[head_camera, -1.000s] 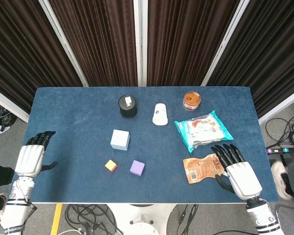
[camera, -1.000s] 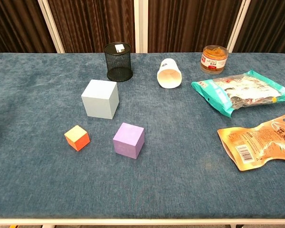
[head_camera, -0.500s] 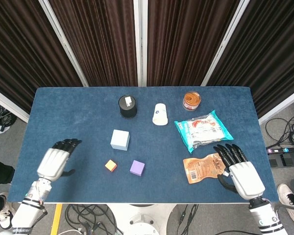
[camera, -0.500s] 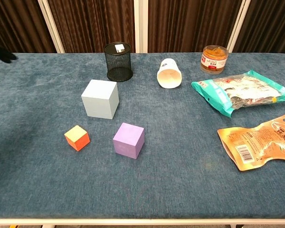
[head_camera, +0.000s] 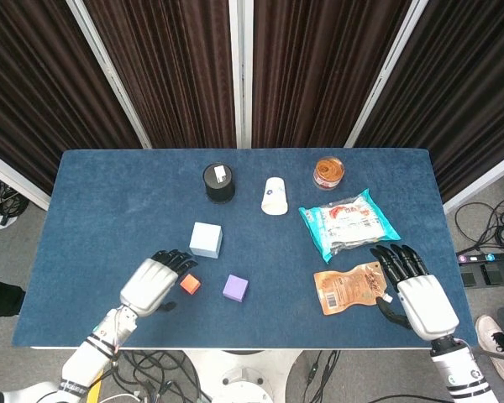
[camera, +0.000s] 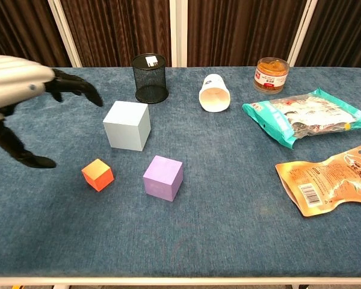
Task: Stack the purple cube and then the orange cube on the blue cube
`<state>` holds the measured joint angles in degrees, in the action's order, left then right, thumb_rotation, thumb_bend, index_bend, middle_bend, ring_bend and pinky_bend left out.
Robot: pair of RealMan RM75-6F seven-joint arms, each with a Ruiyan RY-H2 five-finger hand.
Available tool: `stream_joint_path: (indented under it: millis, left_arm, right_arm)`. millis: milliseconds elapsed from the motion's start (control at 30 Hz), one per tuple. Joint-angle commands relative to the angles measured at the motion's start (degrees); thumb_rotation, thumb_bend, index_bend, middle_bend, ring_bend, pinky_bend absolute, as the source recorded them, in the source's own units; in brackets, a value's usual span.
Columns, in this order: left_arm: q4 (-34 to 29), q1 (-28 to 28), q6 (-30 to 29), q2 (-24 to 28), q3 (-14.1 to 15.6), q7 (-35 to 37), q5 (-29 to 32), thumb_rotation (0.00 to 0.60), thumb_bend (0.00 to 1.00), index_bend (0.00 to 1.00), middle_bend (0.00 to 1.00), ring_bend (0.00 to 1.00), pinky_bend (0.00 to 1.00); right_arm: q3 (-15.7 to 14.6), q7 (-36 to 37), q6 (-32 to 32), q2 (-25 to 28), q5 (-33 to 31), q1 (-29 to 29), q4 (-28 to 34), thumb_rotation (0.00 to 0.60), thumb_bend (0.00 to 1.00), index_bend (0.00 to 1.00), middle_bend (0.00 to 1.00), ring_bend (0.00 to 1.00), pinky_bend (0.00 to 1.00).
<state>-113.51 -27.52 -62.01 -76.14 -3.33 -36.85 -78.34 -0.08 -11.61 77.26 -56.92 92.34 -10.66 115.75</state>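
Note:
The pale blue cube (head_camera: 206, 239) (camera: 127, 125) stands mid-table. In front of it lie the small orange cube (head_camera: 190, 284) (camera: 97, 174) and, to its right, the purple cube (head_camera: 235, 288) (camera: 163, 177). My left hand (head_camera: 154, 281) (camera: 24, 96) hovers just left of the orange cube, fingers spread and holding nothing. My right hand (head_camera: 413, 290) is open at the table's front right, beside an orange snack packet (head_camera: 349, 288) (camera: 328, 180); the chest view does not show it.
A black mesh cup (head_camera: 219, 182) (camera: 150, 78), a tipped white paper cup (head_camera: 274, 196) (camera: 215, 93) and an orange-lidded jar (head_camera: 328, 173) (camera: 271, 74) line the back. A teal snack bag (head_camera: 348, 222) (camera: 304, 117) lies at right. The blue table (head_camera: 109, 201) ends near my hands.
My left hand has swept rightward from the table's left edge to just beside the orange cube. The right hand has barely shifted. The cubes have not moved.

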Motion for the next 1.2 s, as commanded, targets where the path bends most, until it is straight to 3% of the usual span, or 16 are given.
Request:
stream_joint_path:
  millis: [33,333,567,967,1200]
  left_arm:
    - [4.9,-2.5,1.9,-3.1,0.2,2.5,-4.3,0.6,0.1,0.31,0.35,0.26,0.35]
    - [10.2,-6.9,5.9,-5.9,-0.8,9.9,-6.3,0.6,0.13,0.34,0.38,0.29,0.38]
    - [14.0,-9.5,9.0,-8.8,-0.5,11.7,-5.7,0.6,0.16,0.34,0.39,0.3,0.38]
    - [19.0,-12.4,11.0,-12.9,-1.4,10.6,-2.0,0.6,0.16,0.34,0.39,0.3,0.38]
    - [20.0,-13.6,11.7,-14.7,-0.6,5.7,0.4,0.6,0.16,0.34,0.39,0.3,0.38]
  right_arm:
    - [-0.1,0.1,-0.1,0.0,0.0,0.0,-0.1,0.6,0.29,0.0,0.07,0.0,0.0]
    - [0.3,-0.1,-0.1,-0.2,-0.5,0.0,-0.4,0.6,0.29,0.0,0.07,0.0,0.0]
    - [0.4,0.6,-0.3,0.0,-0.5,-0.1,-0.3,0.6,0.29,0.0,0.07,0.0,0.0]
    - [0.3,2.6,-0.8,0.9,-0.3,-0.4,-0.4,0.6,0.29,0.0,0.07,0.0,0.0]
    - [0.7,2.4,-0.9,0.8,-0.9,-0.6,-0.5,0.6,0.29,0.0,0.07,0.0,0.0]
